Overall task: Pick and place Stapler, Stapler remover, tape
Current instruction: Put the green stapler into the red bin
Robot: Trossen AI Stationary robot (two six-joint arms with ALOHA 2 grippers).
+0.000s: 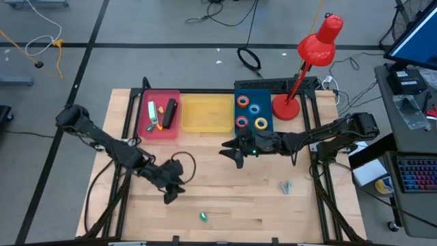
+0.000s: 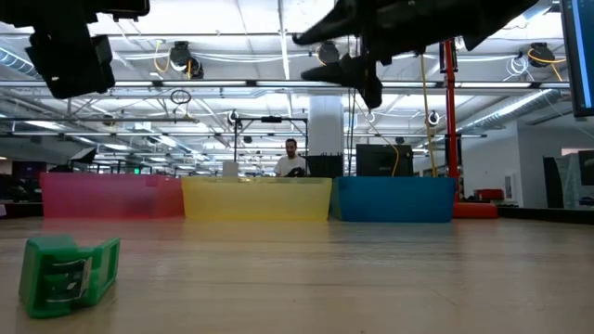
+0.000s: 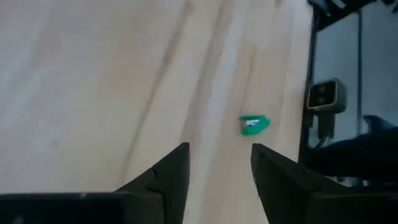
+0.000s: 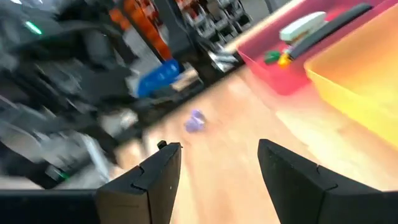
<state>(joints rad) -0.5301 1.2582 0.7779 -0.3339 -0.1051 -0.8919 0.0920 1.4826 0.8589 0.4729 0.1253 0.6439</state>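
High view: my left hand (image 1: pixel 171 193) hangs over the bare wooden surface (image 1: pixel 225 198), fingers parted, empty, near the small green plastic staple remover (image 1: pixel 203 217). My right hand (image 1: pixel 232 152) is open and empty, just in front of the blue bin (image 1: pixel 244 89) holding four small tape rolls (image 1: pixel 251 113). Black stapler (image 1: pixel 169 114) lies in the pink bin (image 1: pixel 149 132).

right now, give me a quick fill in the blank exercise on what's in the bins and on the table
1. The four tape rolls lie in the ____ bin.
2. The middle bin, coloured ____, holds nothing.
3. The small green item lies on the bare table, nearest the ____ gripper.
4. The red lamp stands just beside the ____ bin.

Missing words: blue; yellow; left; blue
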